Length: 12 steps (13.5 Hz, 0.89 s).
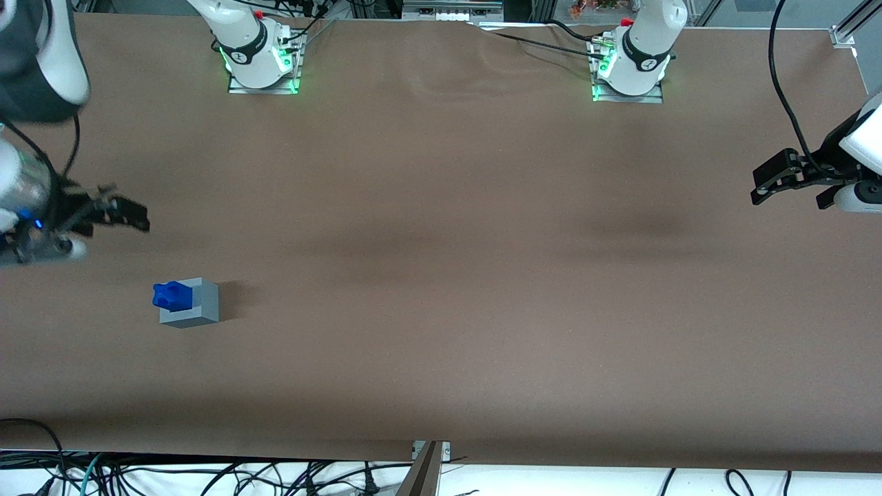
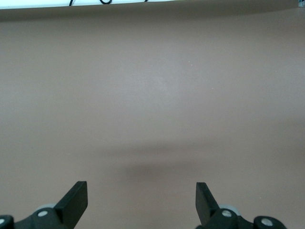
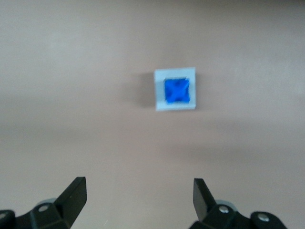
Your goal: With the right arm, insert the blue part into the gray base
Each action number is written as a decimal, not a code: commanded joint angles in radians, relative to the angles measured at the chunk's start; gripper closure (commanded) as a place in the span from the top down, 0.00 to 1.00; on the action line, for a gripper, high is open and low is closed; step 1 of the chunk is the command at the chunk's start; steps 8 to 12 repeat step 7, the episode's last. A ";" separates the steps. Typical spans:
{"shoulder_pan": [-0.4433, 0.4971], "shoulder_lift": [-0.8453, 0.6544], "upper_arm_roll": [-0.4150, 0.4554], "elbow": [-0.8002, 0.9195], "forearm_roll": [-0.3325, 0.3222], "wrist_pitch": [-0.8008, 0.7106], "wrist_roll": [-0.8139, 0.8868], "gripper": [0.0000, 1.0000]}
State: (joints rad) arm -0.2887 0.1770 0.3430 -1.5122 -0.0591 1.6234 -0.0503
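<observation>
Blue part (image 3: 177,90) seated in gray base (image 3: 175,106) recess, lobed top sticking up – both toward working arm's end of table (image 1: 441,275). Gripper (image 3: 138,193) high above, apart, fingers wide, empty. Prob light, rigid, slick plastic – if regrasping, pinch flat sides under lobes

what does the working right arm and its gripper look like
The right arm has white shells with a dark-gray joint cover, a silver wrist cuff carrying a small blue light, and thin black cables along it. Its gripper is black with two flat, wedge-tipped jaws, standing open above the brown table, nearer to the front camera than the blue part sitting in the gray base.
</observation>
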 commanded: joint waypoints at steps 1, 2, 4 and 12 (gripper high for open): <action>-0.010 -0.105 -0.001 -0.033 0.065 -0.086 -0.009 0.99; -0.009 -0.111 0.001 -0.029 0.065 -0.089 -0.011 0.99; -0.010 -0.108 0.002 -0.031 0.064 -0.080 -0.016 0.99; -0.010 -0.106 0.004 -0.029 0.058 -0.089 -0.014 0.99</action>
